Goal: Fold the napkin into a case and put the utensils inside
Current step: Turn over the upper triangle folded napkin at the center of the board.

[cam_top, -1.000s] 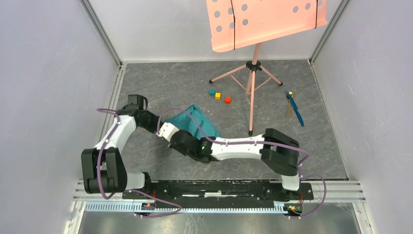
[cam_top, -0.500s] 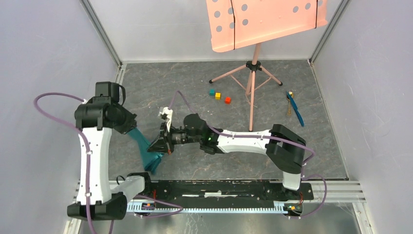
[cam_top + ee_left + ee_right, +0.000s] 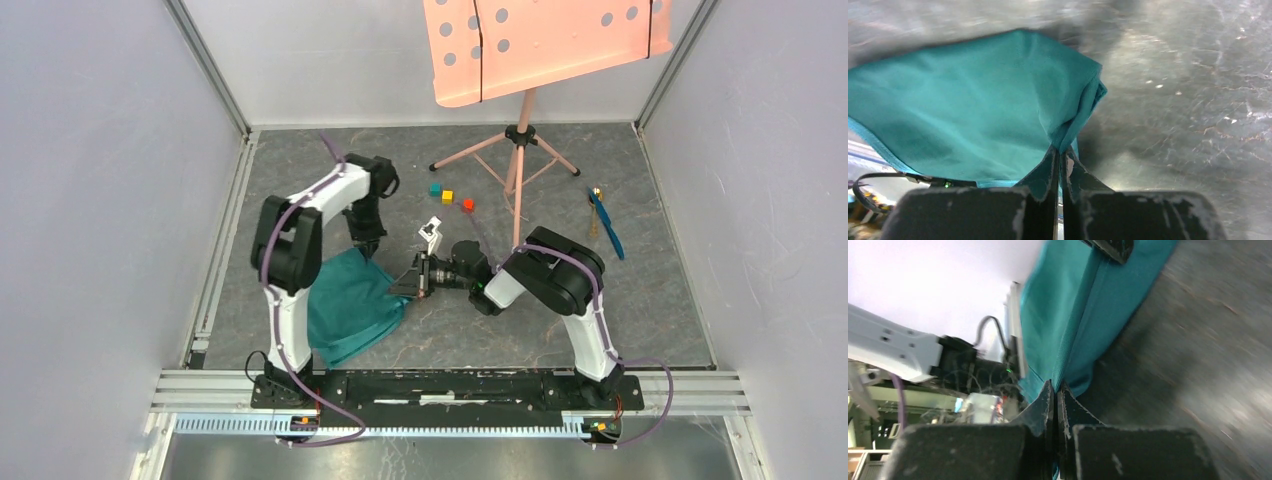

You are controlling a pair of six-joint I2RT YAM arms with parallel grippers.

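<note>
The teal-green napkin [image 3: 350,305] hangs spread between my two grippers over the near left of the floor, its lower part towards the front rail. My left gripper [image 3: 368,250] is shut on its far corner; the pinched cloth shows in the left wrist view [image 3: 973,110] at the gripper [image 3: 1060,152]. My right gripper [image 3: 405,287] is shut on its right edge, seen in the right wrist view [image 3: 1073,315] at the gripper [image 3: 1055,385]. The utensils, a thin blue piece [image 3: 607,228] and a golden-brown spoon [image 3: 594,222], lie at the far right.
A pink music stand [image 3: 517,180] on a tripod stands at the back centre. Three small cubes, teal [image 3: 435,188], yellow [image 3: 448,196] and red [image 3: 467,205], lie near its legs. Grey walls enclose both sides; the metal rail [image 3: 440,385] runs along the front.
Both arms swung far. The left gripper moved from the left side towards the centre; the right gripper stayed near the centre. The napkin went from a bunched hang to a spread sheet.
</note>
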